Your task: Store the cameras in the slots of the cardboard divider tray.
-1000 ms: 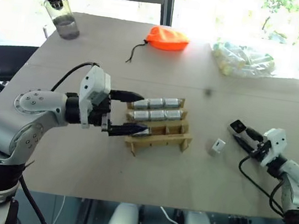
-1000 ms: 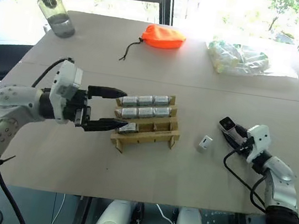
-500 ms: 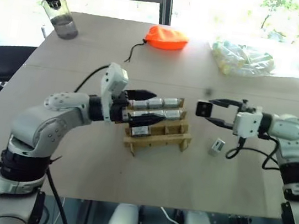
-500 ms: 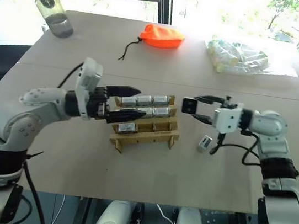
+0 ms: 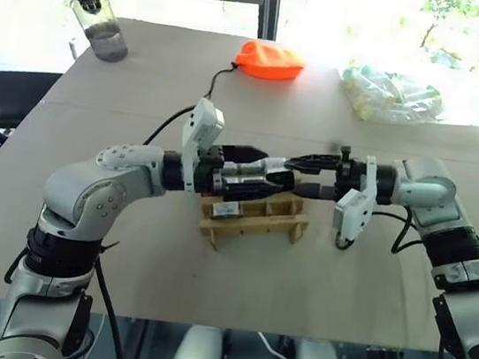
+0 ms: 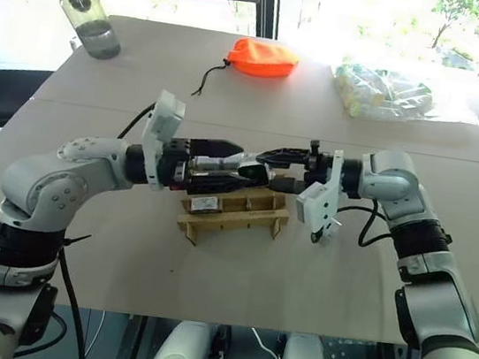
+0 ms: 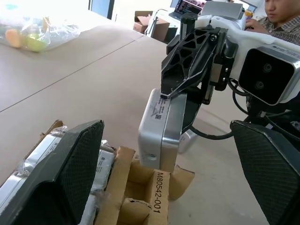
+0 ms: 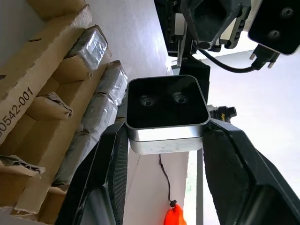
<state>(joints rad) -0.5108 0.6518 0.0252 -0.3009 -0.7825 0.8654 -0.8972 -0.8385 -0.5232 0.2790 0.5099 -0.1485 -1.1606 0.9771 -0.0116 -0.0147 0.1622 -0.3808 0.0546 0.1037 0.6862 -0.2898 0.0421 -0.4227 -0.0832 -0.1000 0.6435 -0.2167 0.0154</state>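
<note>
The cardboard divider tray [image 5: 255,225] stands mid-table. Wrapped cameras [image 8: 96,110] fill its far rows, and one camera [image 5: 228,209] sits in the near row. Just above the tray, my right gripper [image 8: 165,126] is shut on a silver-grey camera [image 8: 166,112] with a dark face. My left gripper [image 7: 166,126] is open, its wide fingers [image 7: 77,161] on either side of that camera [image 7: 159,129] without touching it. The two grippers meet tip to tip over the tray [image 6: 235,210]. Another camera [image 5: 342,239] lies on the table to the tray's right, mostly hidden behind my right wrist.
At the table's far side stand a water bottle [image 5: 97,17], an orange drawstring pouch [image 5: 268,61] and a clear bag of pale items [image 5: 390,93]. A person [image 7: 281,21] sits beyond the table. Bare tabletop lies in front of the tray.
My right arm has swung left and up from the table's right side, carrying the camera to between my left gripper's fingers over the tray. The left gripper has shifted slightly right.
</note>
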